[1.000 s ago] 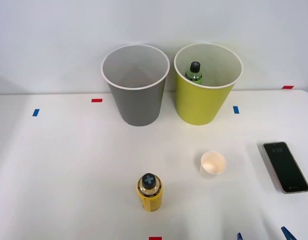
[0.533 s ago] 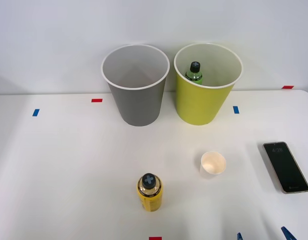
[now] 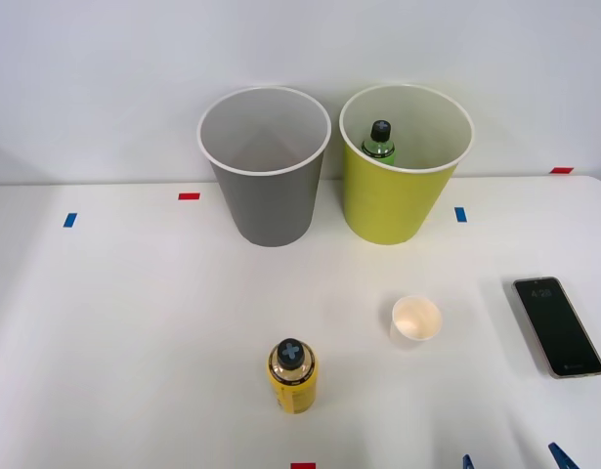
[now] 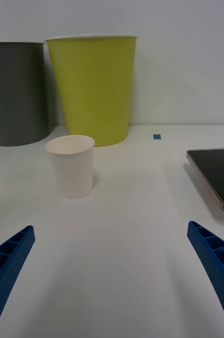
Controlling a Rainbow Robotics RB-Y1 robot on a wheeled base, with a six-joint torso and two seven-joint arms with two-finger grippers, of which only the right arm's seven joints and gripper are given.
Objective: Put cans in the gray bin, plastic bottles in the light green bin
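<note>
The gray bin [image 3: 266, 186] [image 4: 14, 95] and the light green bin [image 3: 398, 200] [image 4: 93, 84] stand side by side at the back of the table. A green plastic bottle [image 3: 380, 143] with a black cap stands inside the light green bin. A yellow plastic bottle [image 3: 292, 377] with a blue cross on its black cap stands upright near the front, left of centre. The cans are out of view. My right gripper [image 3: 513, 460] [image 4: 111, 228] is open at the front right, low over the table, with nothing between its fingers [image 4: 6, 264].
A small white paper cup [image 3: 415, 321] [image 4: 71, 166] stands just ahead of the gripper. A phone [image 3: 558, 325] [image 4: 217, 174] lies flat at the right. Red and blue tape marks dot the white table [image 3: 134, 322].
</note>
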